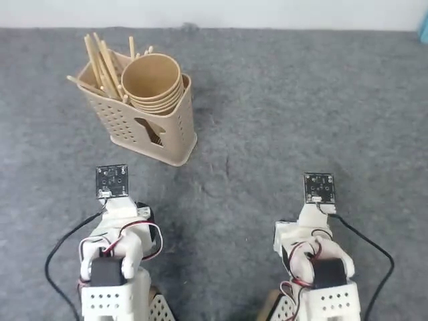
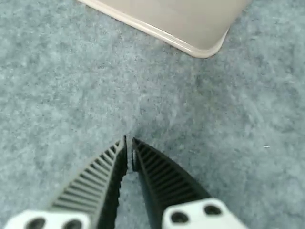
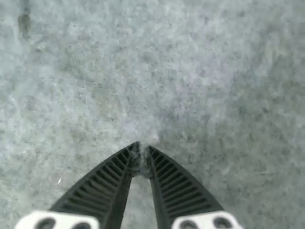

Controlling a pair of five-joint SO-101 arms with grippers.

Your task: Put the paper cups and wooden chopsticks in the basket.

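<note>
A tall, beige plastic basket (image 1: 127, 122) with rounded corners, rows of small holes in its walls and a keyhole-shaped cut-out in one side stands upright on the grey, felt-like worktop (image 1: 301, 100), toward the far left of it in the high view. Inside the basket sits a nested stack of plain brown paper cups (image 1: 159, 101), mouths up; the rims are layered one above another and the top cup's hollow is visible. Beside the stack, in the same basket, a bundle of pale wooden chopsticks (image 1: 100, 63) leans outward at differing angles, their ends fanning above the rim on the side away from the cups. Cups and chopsticks all lie within the basket.

The left arm (image 1: 114, 234) and the right arm (image 1: 314, 247) are folded back at the near edge, well apart from each other. The left gripper (image 2: 129, 141) points down at bare worktop, near the smooth base corner of the basket (image 2: 181, 19) but not touching it. Its black ribbed fingers (image 2: 157, 167) are pressed together at the tips and hold nothing. The right gripper (image 3: 142, 147) hangs over bare worktop, its fingers (image 3: 171, 181) likewise closed tip to tip and empty.
</note>
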